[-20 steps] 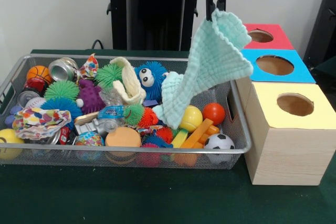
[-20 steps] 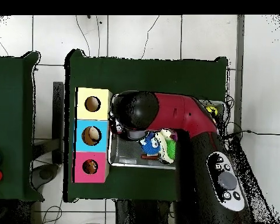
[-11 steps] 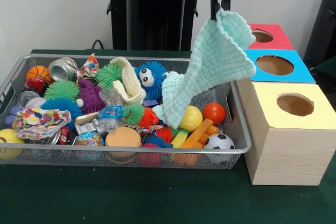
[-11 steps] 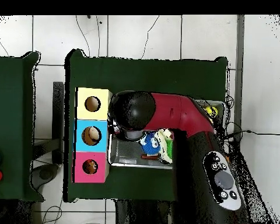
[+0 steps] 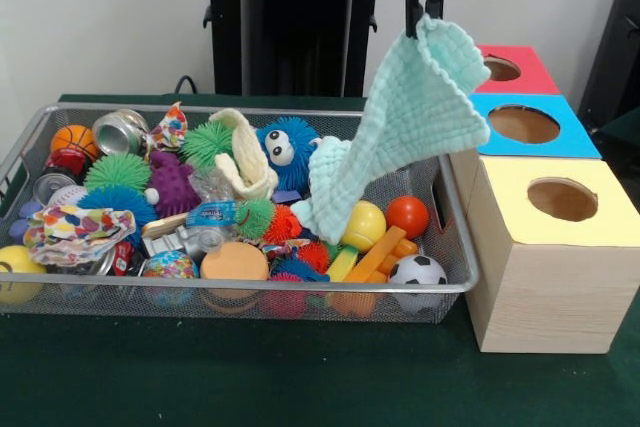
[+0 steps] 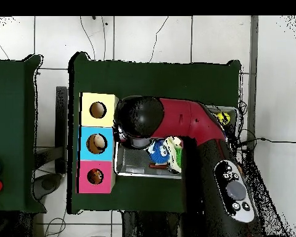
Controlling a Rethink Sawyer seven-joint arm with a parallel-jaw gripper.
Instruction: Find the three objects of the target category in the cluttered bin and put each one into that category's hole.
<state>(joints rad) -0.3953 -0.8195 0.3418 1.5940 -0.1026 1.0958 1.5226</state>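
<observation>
Mint-green knitted cloth (image 5: 400, 122) is held pinched by one top corner in the closed end effector (image 5: 425, 9), hanging above the wire bin (image 5: 440, 282) at its 2 o'clock corner. Its lower end is draped among the toys, beside the blue-topped box (image 5: 525, 127).

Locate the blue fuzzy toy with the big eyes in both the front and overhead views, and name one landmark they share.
Front view: the blue fuzzy toy sits at the back middle of the wire bin, left of the hanging mint cloth.
Overhead view: the toy peeks out just below the arm's black elbow, inside the bin.
Shared landmark: the blue-topped box, the middle of the three boxes.
</observation>
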